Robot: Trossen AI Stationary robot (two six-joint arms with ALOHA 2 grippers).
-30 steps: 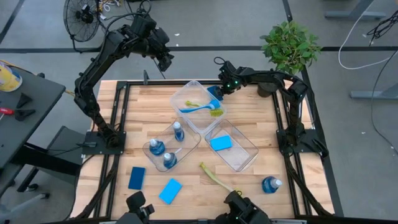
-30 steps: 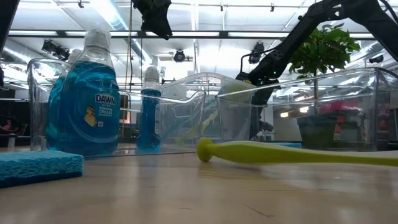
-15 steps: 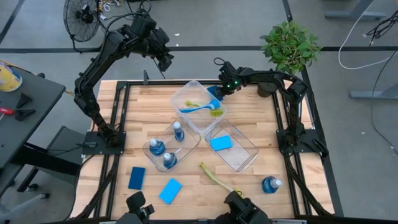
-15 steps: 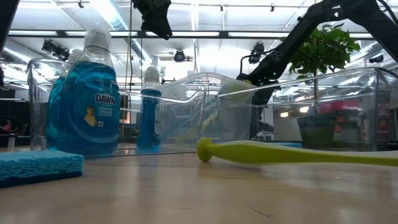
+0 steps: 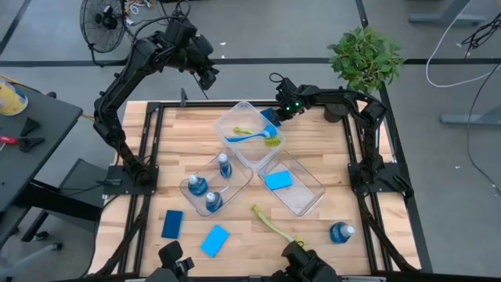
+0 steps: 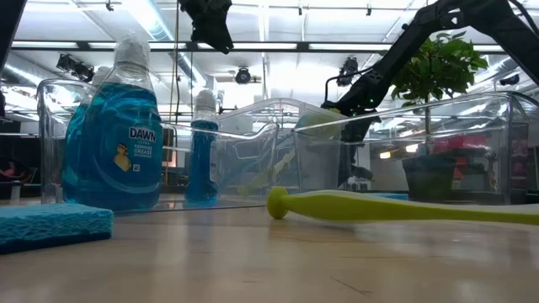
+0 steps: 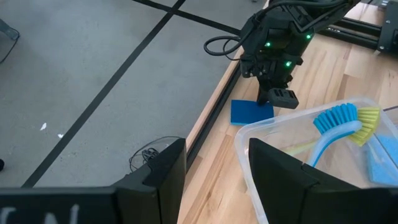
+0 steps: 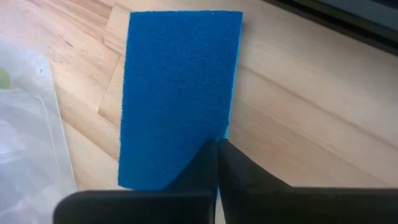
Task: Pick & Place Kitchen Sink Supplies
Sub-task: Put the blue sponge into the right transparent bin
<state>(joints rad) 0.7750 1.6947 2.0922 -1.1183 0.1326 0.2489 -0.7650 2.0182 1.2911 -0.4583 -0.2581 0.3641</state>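
Right hand point(image 8: 216, 152) pinched shut on dark-blue sponge point(image 8: 177, 93) edge, upper centre of bench point(image 5: 313, 129), ready for lift; left hand point(image 7: 211, 180) apart, parked upper left.

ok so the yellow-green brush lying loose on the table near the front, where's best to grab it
Probably the straight handle near its middle, coming down from above with the fingers across its width. The yellow-green brush lies flat on the bare table, clear of the bins, so both long sides look free. The handle is thin and even; the rounded end would likely slip.
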